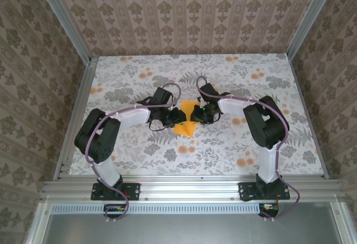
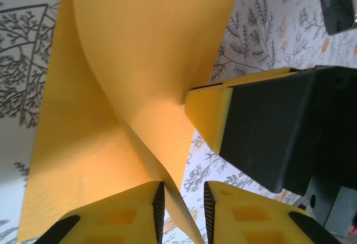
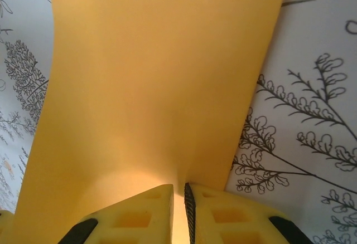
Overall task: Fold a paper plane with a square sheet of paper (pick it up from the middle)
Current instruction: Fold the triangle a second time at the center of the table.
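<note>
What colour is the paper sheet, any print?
The sheet is plain orange-yellow, no print; best seen in right wrist view.

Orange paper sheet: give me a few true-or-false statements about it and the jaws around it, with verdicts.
1. The square sheet of paper lies flat and smooth on the table. False: it is bent into a curve, with part of it lifted.
2. The jaws of the right gripper are closed on the paper. True.
3. The jaws of the left gripper are pressed tight together. False: a gap shows between them, and a fold of the paper runs down through it.
4. The table has a floral print. True.
</note>
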